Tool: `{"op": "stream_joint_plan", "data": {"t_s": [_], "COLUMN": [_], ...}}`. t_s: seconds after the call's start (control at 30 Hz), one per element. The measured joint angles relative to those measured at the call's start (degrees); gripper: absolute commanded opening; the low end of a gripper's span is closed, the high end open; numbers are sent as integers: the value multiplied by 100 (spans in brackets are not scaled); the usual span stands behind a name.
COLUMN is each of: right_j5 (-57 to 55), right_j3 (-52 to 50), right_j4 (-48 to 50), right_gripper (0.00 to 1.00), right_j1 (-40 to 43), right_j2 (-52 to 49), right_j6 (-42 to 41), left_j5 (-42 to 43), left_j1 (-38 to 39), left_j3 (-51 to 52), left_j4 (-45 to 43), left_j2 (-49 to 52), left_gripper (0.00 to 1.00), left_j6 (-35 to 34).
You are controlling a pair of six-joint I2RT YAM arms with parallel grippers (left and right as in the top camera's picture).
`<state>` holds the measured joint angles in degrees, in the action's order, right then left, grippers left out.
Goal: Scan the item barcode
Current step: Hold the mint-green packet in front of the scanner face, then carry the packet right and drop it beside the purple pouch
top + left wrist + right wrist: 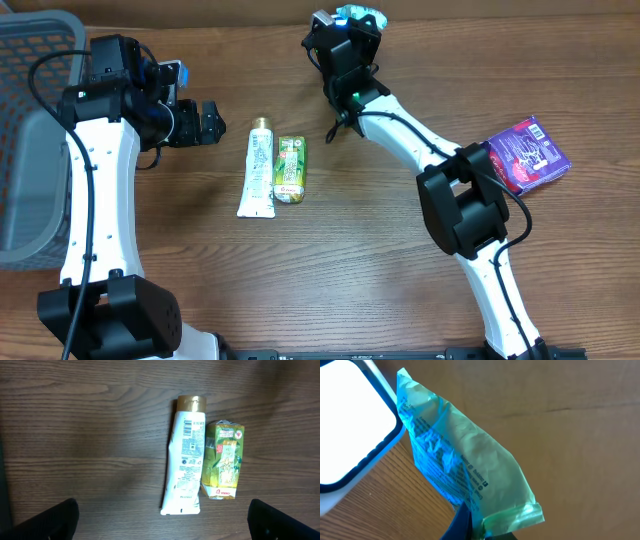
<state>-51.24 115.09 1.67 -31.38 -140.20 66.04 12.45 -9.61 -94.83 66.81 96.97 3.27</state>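
My right gripper [349, 30] is at the far edge of the table, shut on the lower seam of a translucent green and blue packet [462, 472]. In the right wrist view the packet stands up from the jaws [476, 529], its printed side toward a white device with a dark blue rim [350, 420] at the upper left. From above only the packet's top [360, 14] shows. My left gripper [214, 122] hovers open left of a white tube [185, 455] and a green pouch [224, 460], its fingers [50, 521] wide apart with nothing between them.
A grey basket [30, 60] fills the left edge of the table. A purple box [527, 152] lies at the right, beside the right arm. The white tube [259, 168] and green pouch [291, 168] lie side by side mid-table.
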Motion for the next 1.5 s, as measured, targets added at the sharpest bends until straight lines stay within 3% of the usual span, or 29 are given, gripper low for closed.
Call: {"op": "stream_joint_plan", "data": {"t_s": [0.17,0.33,0.43,0.53,0.73,0.87,1.07,1.13,1.27,1.33,1.5], "right_j5": [-203,153,1091,2236,4334,5403,5956,6033,6122,6155,6502], "right_j3": [-11,-48,-33,39,109,-299,-1340,-1641,-1880,-1880,-1840], "right_j4": [-623,-3324,-4765,-5587,-6913,-7020,-6146,-5799,-5427,-5375,-5641], "right_gripper": [4,4,4,4,4,4,4,21,22,31,38], "right_j1": [-118,-177,-76,282,1864,2865,3718,3928,4221,4312,4489], "right_j2": [293,1572,2581,3377,3650,3250,2782,2660,2461,2422,2420], "right_j6": [-1025,-2920,-4310,-5534,-7346,-7938,-8284,-8338,-8404,-8411,-8424], "left_j5": [-2,2,0,0,0,0,0,0,0,0,0], "left_j1": [0,0,0,0,0,0,0,0,0,0,0], "left_j3": [0,0,0,0,0,0,0,0,0,0,0], "left_j4": [0,2,0,0,0,0,0,2,0,0,0], "left_j2": [0,0,0,0,0,-2,0,0,0,0,0], "left_gripper": [100,100,100,99,99,100,99,100,99,99,100], "left_j6": [0,0,0,0,0,0,0,0,0,0,0]}}
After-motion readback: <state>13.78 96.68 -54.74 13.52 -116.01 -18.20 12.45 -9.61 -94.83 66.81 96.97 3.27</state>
